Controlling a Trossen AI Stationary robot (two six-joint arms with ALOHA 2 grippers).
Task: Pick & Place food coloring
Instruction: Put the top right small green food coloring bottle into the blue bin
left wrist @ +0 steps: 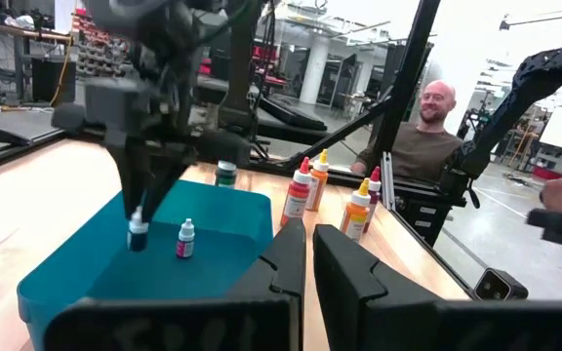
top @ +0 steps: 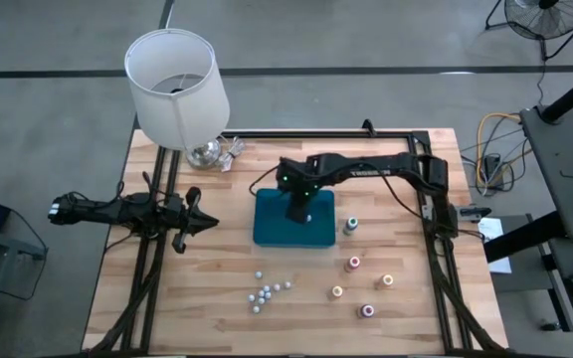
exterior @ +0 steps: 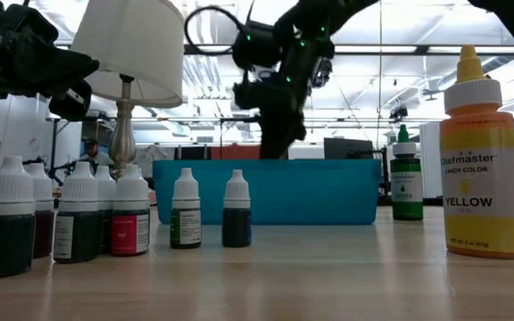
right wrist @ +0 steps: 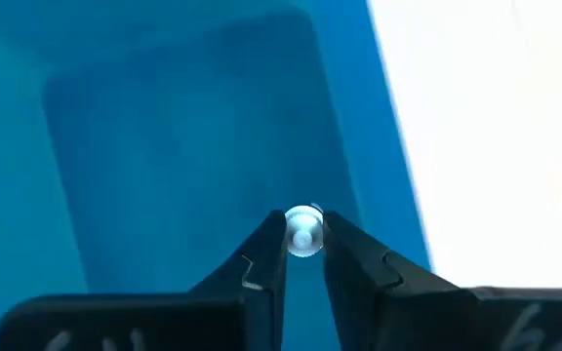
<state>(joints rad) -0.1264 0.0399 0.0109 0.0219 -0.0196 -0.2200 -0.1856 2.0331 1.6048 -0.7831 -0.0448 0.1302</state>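
A: We are starting from the blue tray (top: 270, 231). Our right gripper (right wrist: 303, 255) is hanging inside it, pointing down, and pinching a small white-capped dropper bottle (right wrist: 303, 231) by its cap. The left wrist view shows that bottle low above the tray floor, beside another small bottle (left wrist: 184, 238) already standing in the tray.

B: So we are holding it by the cap to keep it upright while we are lowering it, we judge.

A: Yes. Our left gripper (top: 195, 223) is waiting well to the left of the tray, its fingers (left wrist: 279, 273) pressed together around nothing.

B: And the remaining food coloring?

A: The larger bottles are standing to the tray's right: a green-capped one (top: 351, 226) just beside its wall, then the pink-topped one (top: 354, 264), the orange (top: 388, 280), the yellow (top: 337, 292) and the magenta (top: 367, 310) farther out. A cluster of tiny white-capped bottles (top: 265, 292) is sitting in front of the tray.

B: Then we are judging much of the task as not yet done.
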